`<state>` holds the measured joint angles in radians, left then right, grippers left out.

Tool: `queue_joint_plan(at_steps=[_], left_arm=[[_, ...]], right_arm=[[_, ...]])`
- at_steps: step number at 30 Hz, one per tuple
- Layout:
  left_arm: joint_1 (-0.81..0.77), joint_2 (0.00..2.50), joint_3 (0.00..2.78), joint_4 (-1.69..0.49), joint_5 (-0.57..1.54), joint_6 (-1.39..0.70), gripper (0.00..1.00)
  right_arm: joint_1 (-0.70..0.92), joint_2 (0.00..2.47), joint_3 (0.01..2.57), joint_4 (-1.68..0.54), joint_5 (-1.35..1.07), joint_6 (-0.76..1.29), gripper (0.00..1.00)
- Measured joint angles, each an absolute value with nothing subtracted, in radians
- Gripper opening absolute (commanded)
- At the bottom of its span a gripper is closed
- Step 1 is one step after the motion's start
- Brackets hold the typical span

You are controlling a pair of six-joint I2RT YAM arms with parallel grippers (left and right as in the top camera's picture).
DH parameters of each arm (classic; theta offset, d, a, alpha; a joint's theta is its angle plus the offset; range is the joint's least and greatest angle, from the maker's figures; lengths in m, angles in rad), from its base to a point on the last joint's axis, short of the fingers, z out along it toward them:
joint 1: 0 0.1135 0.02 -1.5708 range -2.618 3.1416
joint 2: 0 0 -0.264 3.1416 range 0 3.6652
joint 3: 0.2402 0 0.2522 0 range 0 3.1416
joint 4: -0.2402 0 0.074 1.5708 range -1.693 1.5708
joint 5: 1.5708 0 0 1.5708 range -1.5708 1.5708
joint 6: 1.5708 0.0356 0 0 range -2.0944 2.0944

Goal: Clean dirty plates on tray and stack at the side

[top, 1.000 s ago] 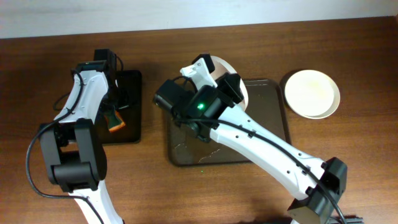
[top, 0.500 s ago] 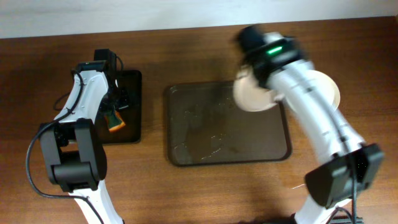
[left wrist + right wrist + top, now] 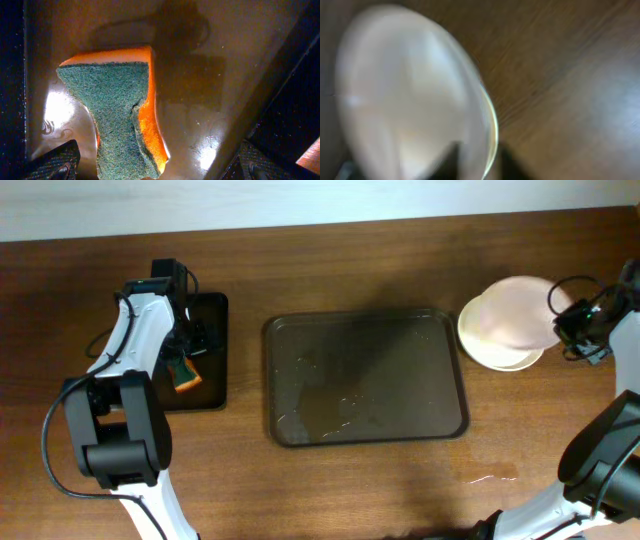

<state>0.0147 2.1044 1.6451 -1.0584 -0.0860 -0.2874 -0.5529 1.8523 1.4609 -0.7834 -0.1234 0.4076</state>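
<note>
A white plate hangs in my right gripper at the far right, just over another white plate on the table. In the blurred right wrist view the plate fills the left, with my dark fingers on either side of its rim. The brown tray in the middle is wet and holds no plates. My left gripper is open over an orange and green sponge. In the left wrist view the sponge lies between the spread fingers.
The sponge lies on a small black tray at the left. A small wet patch shows on the wooden table in front of the brown tray. The white wall runs along the far edge.
My right arm has swung the plate from above the middle of the tray's back edge across to the right, over the plate at the side. The left arm has not moved.
</note>
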Motion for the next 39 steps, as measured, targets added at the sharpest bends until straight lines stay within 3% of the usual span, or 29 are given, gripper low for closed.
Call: queue_joint_plan(at_steps=[2,4,9,13,17,20,27,31,35,39], left_arm=[[0.015,2.104,1.645,-1.058,-0.086,-0.287,1.00],[0.015,2.104,1.645,-1.059,-0.086,-0.287,1.00],[0.015,2.104,1.645,-1.059,-0.086,-0.287,1.00],[0.015,2.104,1.645,-1.059,-0.086,-0.287,1.00],[0.015,2.104,1.645,-1.058,-0.086,-0.287,1.00],[0.015,2.104,1.645,-1.059,-0.086,-0.287,1.00],[0.015,2.104,1.645,-1.058,-0.086,-0.287,1.00],[0.015,2.104,1.645,-1.058,-0.086,-0.287,1.00],[0.015,2.104,1.645,-1.058,-0.086,-0.287,1.00],[0.014,2.104,1.645,-1.059,-0.089,-0.287,1.00]], right_arm=[[-0.547,1.852,1.456,-0.781,-0.181,0.391,0.96],[-0.543,1.852,1.457,-0.834,-0.249,0.380,0.96],[-0.543,1.795,1.617,-1.200,-0.348,0.292,0.98],[-0.538,1.470,1.630,-1.439,-0.437,0.161,0.98],[-0.508,1.071,1.505,-1.551,-0.459,0.091,0.98],[-0.502,0.914,1.407,-1.615,-0.458,0.076,0.99],[-0.502,0.779,1.397,-1.624,-0.450,0.071,0.98],[-0.501,0.779,1.394,-1.665,-0.294,0.070,0.98],[-0.368,0.703,1.238,-1.361,-0.278,0.068,0.98],[-0.088,0.409,0.751,-0.701,-0.272,0.066,0.98]])
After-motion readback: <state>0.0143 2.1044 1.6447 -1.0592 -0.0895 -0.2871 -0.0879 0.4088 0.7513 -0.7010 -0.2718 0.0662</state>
